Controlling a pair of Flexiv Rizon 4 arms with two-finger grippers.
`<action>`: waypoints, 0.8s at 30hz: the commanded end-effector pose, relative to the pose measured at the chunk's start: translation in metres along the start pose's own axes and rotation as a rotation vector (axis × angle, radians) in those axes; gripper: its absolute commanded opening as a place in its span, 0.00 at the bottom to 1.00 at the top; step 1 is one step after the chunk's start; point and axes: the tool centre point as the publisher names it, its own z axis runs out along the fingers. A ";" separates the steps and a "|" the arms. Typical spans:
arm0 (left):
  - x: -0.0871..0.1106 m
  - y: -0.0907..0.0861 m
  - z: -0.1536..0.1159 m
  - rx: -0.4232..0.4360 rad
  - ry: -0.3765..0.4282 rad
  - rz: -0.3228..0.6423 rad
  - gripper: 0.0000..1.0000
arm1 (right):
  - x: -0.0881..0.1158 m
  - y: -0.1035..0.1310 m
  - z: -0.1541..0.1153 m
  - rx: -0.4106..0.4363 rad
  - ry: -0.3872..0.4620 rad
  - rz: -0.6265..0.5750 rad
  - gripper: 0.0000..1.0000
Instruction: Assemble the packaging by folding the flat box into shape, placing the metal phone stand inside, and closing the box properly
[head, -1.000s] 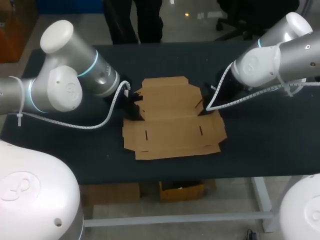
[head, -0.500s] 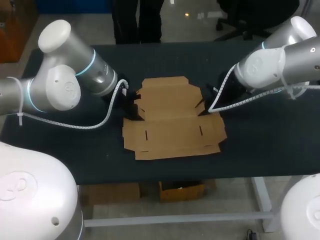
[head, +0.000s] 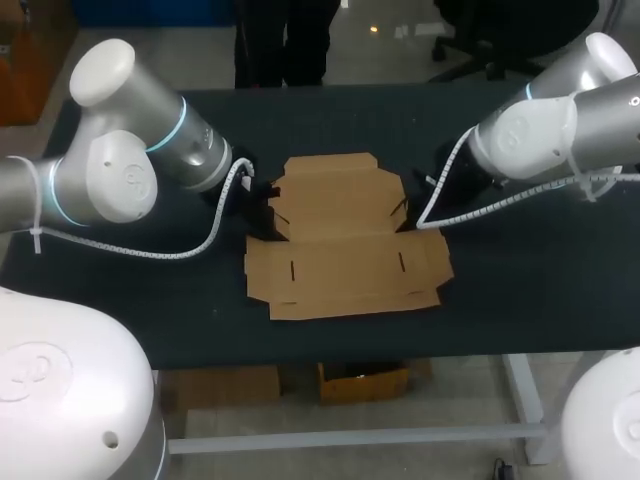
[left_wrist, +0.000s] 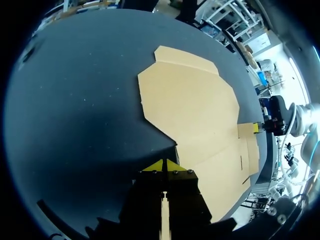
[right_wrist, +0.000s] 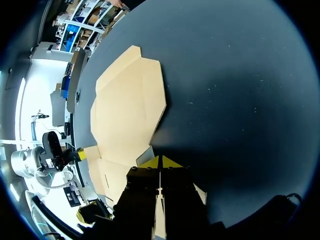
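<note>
The flat brown cardboard box (head: 345, 240) is pinched at both side flaps. Your left gripper (left_wrist: 164, 162) has its yellow tips closed on the left flap, and your right gripper (right_wrist: 159, 160) on the right one. It lies unfolded in the middle of the black table (head: 520, 290), wider end toward the robot, narrower tabbed end pointing to the far edge.

Head view: fixed, high behind the robot, looking down on the whole counter (head: 520, 270), flat box (head: 345, 235) centred. Left wrist view: low and close at the box's left edge, facing across it over the left pincer (left_wrist: 164, 162). Right wrist view: mirrored at the box's right edge, over the right pincer (right_wrist: 160, 160). All three share the box.
</note>
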 end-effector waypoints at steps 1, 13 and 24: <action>0.001 0.000 0.001 -0.001 -0.006 0.004 0.00 | 0.000 0.001 0.000 0.005 0.008 -0.018 0.00; 0.012 0.002 0.001 0.003 -0.011 0.033 0.00 | 0.008 0.002 -0.002 0.002 0.011 -0.044 0.00; 0.019 0.005 0.007 -0.004 0.011 0.043 0.00 | 0.009 0.003 0.002 0.012 0.011 -0.050 0.00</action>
